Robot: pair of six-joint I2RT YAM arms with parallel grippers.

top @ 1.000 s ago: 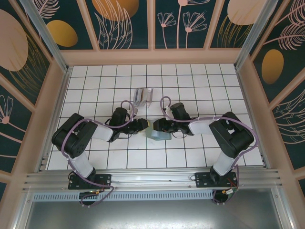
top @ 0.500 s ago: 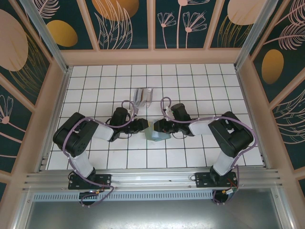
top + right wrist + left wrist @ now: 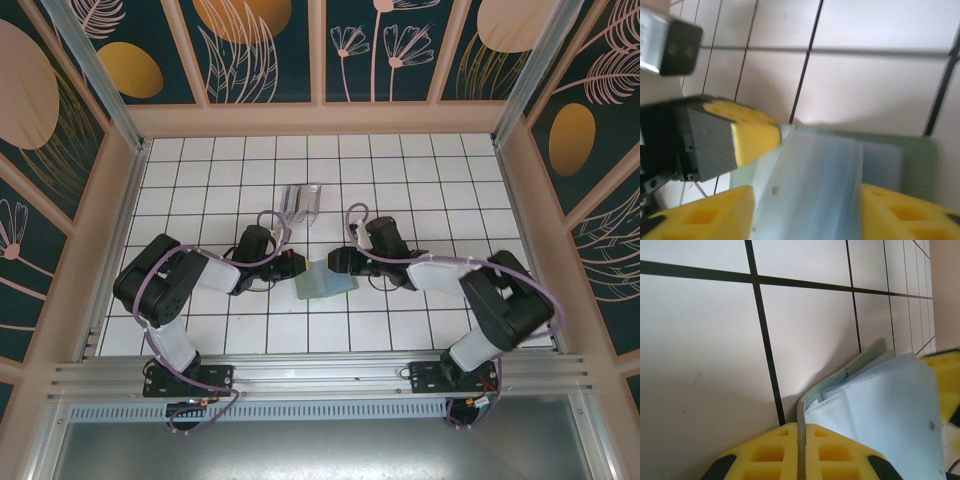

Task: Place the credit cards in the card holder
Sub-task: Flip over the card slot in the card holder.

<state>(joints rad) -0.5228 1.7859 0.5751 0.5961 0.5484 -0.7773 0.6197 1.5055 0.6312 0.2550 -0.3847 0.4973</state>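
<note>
Yellow pads of the left end effector [image 3: 801, 440] were pinched tight on the 9 o'clock edge of the card holder [image 3: 322, 282]. The right end effector [image 3: 807, 215] stood spread astride its pale inner flap at 2 o'clock. Lying mid worktop [image 3: 400, 170], the holder looked light, soft and floppy, best gripped by its stitched rim. Room lay open toward 6 o'clock; a clear box [image 3: 300, 203] stood at 12.

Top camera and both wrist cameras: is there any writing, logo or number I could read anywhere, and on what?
No text can be read anywhere.
card holder: plain, no print shows.
clear box: too small to read.
pale object at the top-left of the right wrist view: faint marks, too blurred to read.
</note>
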